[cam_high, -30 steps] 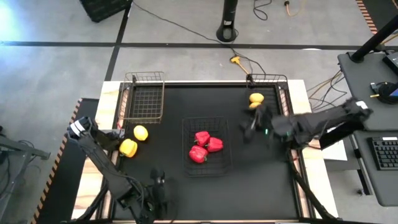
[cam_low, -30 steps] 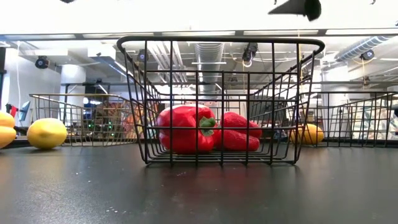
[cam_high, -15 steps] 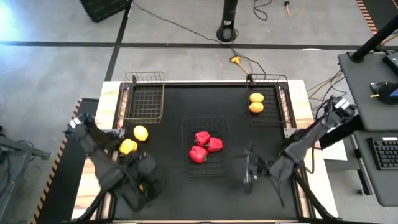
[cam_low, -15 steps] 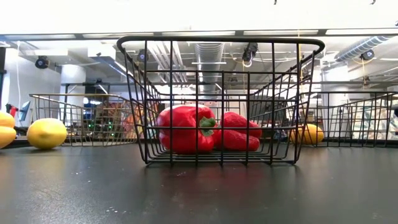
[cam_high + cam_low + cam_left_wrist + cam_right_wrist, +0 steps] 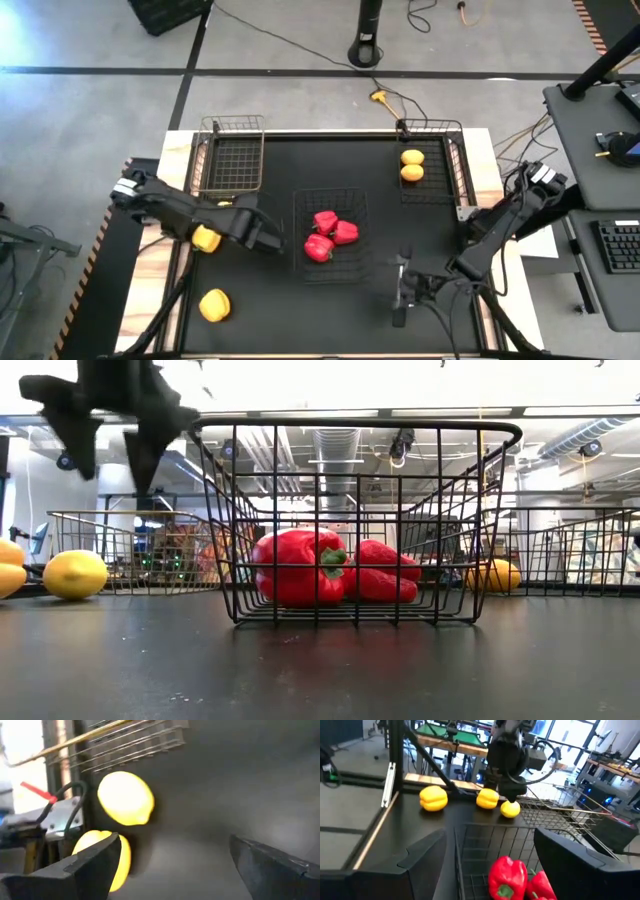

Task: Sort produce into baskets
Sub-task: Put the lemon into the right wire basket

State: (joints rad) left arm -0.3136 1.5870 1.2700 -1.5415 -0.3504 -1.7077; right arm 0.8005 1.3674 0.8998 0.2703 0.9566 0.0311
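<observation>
Three red peppers (image 5: 330, 235) lie in the dark centre basket (image 5: 355, 205). Two orange-yellow fruits (image 5: 411, 165) lie in the dark far-right basket (image 5: 445, 160). The copper basket (image 5: 232, 155) stands at the far left. A yellow lemon-shaped fruit (image 5: 125, 799) and a yellow pepper (image 5: 206, 238) lie on the table near it, and a second yellow pepper (image 5: 214, 305) lies nearer the front. My left gripper (image 5: 262, 240) is open and raised above the table, between the lemon-shaped fruit and the centre basket. My right gripper (image 5: 400, 298) is open and empty near the front edge.
The black table top (image 5: 330, 320) has wooden strips along its left and right edges. The centre basket stands between my two grippers. In the high view my left arm (image 5: 180, 210) covers most of the lemon-shaped fruit.
My left gripper has gone from the near edge toward the far side, up to a spot beside the centre basket; the nearer yellow pepper, which the arm covered before, now shows. My right gripper has gone from beside the far-right basket toward the near edge.
</observation>
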